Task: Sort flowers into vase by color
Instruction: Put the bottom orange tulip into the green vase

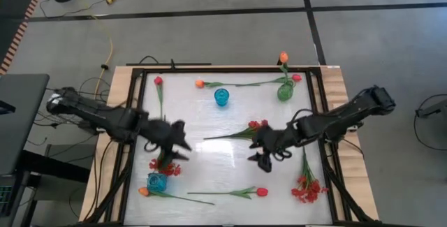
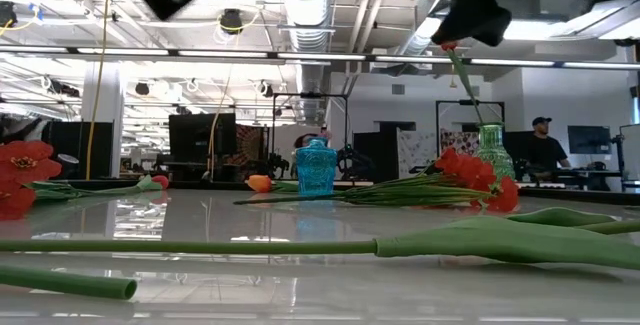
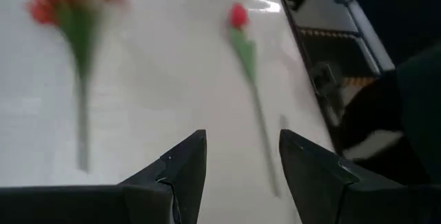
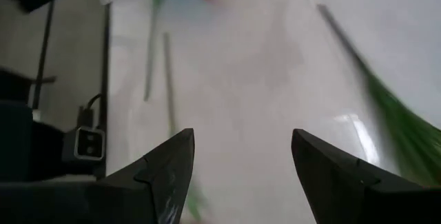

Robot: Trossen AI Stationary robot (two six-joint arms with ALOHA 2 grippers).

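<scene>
Near table edge: red-pink tulip (image 1: 261, 192) lies flat, red spray (image 1: 308, 188) at right, another spray (image 1: 165, 167) beside a blue vase (image 1: 156, 181). Mid-table: left gripper (image 1: 183, 143) and right gripper (image 1: 260, 158) hover, jaws apart, both empty. Far side: blue vase (image 1: 221, 97); green vase (image 1: 284, 91) holding an orange tulip (image 1: 283, 57).

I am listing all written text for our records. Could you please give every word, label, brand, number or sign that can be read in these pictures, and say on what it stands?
None can be read.
The blue vase, the green vase and the table show no lettering.
The room behind, in the low view, holds screens and panels too small to read.
</scene>
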